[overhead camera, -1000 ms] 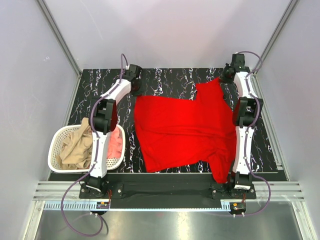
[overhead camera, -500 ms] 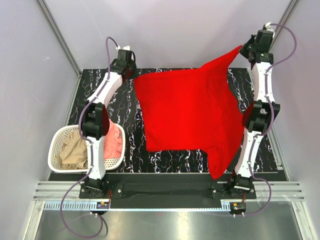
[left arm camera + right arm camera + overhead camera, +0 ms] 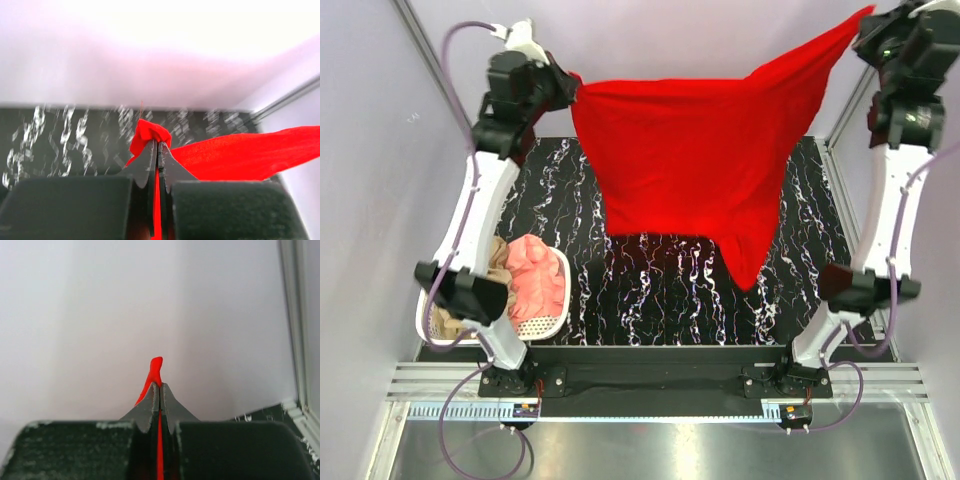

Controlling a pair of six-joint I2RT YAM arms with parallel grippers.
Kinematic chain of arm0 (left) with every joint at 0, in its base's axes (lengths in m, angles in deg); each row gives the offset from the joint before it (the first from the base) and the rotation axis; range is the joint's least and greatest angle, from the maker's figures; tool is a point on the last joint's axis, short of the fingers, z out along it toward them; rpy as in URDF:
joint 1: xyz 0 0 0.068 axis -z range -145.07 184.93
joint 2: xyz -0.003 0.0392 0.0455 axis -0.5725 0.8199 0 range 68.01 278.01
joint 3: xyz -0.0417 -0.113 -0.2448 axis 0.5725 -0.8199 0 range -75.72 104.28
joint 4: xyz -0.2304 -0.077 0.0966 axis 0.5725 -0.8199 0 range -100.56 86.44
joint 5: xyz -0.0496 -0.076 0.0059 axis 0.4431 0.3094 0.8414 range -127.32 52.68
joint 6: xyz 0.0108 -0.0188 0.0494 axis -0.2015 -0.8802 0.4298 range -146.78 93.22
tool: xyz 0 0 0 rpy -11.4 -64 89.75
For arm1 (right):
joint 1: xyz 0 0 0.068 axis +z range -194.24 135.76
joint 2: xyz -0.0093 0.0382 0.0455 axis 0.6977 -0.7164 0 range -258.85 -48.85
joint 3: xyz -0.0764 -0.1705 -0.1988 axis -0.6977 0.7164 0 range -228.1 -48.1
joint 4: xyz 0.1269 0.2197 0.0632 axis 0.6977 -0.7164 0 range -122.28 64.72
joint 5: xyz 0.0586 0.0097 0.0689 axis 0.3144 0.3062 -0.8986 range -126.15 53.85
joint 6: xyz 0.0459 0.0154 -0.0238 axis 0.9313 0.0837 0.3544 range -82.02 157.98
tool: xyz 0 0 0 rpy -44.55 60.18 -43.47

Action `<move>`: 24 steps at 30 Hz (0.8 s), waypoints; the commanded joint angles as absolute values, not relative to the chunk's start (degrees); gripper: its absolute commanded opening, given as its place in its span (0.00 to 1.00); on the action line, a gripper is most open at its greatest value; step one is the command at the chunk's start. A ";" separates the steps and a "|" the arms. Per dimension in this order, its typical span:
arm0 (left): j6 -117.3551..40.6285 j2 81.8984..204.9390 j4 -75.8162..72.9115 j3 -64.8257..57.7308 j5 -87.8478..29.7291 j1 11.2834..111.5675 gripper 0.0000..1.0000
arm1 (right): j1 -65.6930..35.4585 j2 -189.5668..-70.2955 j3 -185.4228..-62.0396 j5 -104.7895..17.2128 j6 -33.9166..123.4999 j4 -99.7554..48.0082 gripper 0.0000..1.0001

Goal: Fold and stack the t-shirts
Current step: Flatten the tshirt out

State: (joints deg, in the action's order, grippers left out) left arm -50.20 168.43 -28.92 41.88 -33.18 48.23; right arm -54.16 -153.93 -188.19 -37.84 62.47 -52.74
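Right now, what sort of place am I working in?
Probably a lab robot test cell, not a home: bare white walls, aluminium frame rails, and a black marbled table filling the floor of the enclosure.

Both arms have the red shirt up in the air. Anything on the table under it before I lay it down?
Nothing visible: the table under the red t-shirt shows bare, though the cloth hides its far part. The basket sits off at the left edge.
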 commanded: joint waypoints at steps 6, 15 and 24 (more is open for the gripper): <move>-48.41 153.63 -24.39 42.06 -29.59 47.85 0.00 | -54.53 -137.37 -188.30 -32.90 59.86 -51.56 0.00; -47.44 142.46 -26.40 39.42 -28.97 47.05 0.00 | -54.53 -130.06 -195.57 -30.27 60.39 -58.49 0.00; -48.58 134.02 -26.85 37.66 -30.73 47.14 0.00 | -54.53 -123.39 -200.93 -28.85 59.69 -60.08 0.00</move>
State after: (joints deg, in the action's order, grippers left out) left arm -49.04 135.41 -28.72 37.05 -29.09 47.59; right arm -54.18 -125.97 -198.29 -32.01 60.76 -62.12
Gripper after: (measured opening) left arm 0.012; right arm 0.011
